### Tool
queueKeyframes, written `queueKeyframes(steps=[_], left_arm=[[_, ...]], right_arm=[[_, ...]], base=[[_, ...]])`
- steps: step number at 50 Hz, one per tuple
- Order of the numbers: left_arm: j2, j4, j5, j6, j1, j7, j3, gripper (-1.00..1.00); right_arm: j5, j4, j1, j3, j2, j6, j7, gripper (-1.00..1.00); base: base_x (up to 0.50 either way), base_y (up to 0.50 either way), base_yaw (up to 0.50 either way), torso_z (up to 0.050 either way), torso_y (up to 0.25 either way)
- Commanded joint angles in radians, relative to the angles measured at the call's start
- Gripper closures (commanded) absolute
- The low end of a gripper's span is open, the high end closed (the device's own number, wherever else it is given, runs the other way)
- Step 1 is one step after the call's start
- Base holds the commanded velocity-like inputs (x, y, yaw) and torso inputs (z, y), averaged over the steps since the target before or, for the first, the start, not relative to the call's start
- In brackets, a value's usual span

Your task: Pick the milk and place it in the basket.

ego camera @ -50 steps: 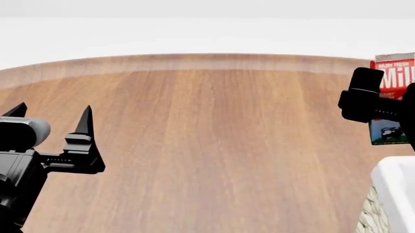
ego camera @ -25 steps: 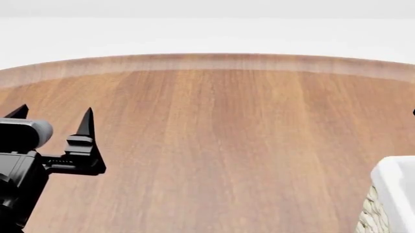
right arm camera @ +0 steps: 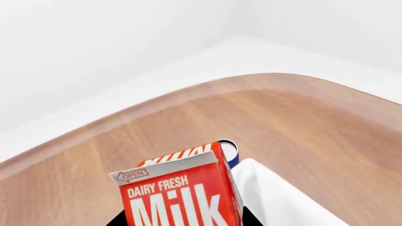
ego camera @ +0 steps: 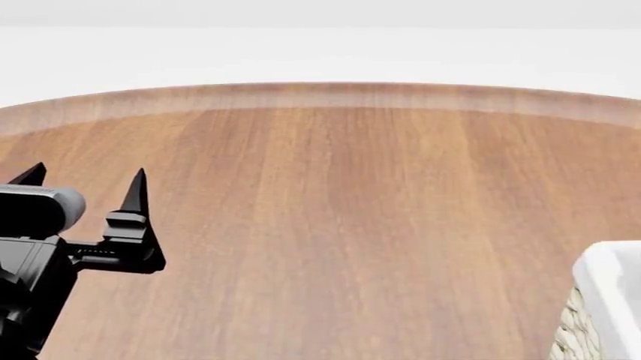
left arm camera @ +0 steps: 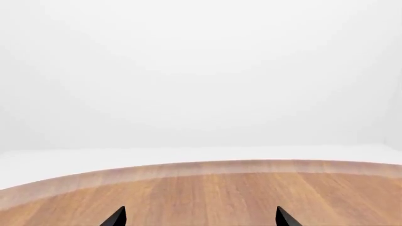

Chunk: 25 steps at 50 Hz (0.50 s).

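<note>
The right gripper [right arm camera: 182, 221] pinches the milk [right arm camera: 179, 190] aloft beside the basket [right arm camera: 283, 197]; release remains; left gripper [ego camera: 85, 196] fingers spread, idle.

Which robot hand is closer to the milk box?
The right. The milk sits right at the right gripper, seemingly held. The left gripper is open over bare table, no milk nearby.

A wooden table [ego camera: 341, 217] is filling most of the frame, its curved far edge running across the upper part beneath a plain white background. At the lower left, the left gripper [ego camera: 85, 195] is hovering over the wood, its pointed black jaws standing apart and pointing upward in the frame. At the lower right corner, the basket [ego camera: 606, 300] is showing only its white cloth rim and a patch of weave.
</note>
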Motion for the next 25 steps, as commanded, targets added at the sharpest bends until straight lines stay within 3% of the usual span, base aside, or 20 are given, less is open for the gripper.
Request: queueKeyframes(steps=[1, 25], left_arm=[[-0.004, -0.003, 0.0, 0.007, 0.001, -0.002, 0.005, -1.0], [-0.011, -0.008, -0.003, 0.015, 0.003, -0.008, 0.017, -1.0]], right_arm=[[0.0, 0.005, -0.023, 0.033, 0.001, -0.046, -0.014, 1.0], [-0.019, 0.083, -0.099, -0.001, -0.033, -0.157, -0.088, 1.0]], base=[[0.0, 0.0, 0.0, 0.0, 0.0], [0.0, 0.0, 0.0, 0.0, 0.001]])
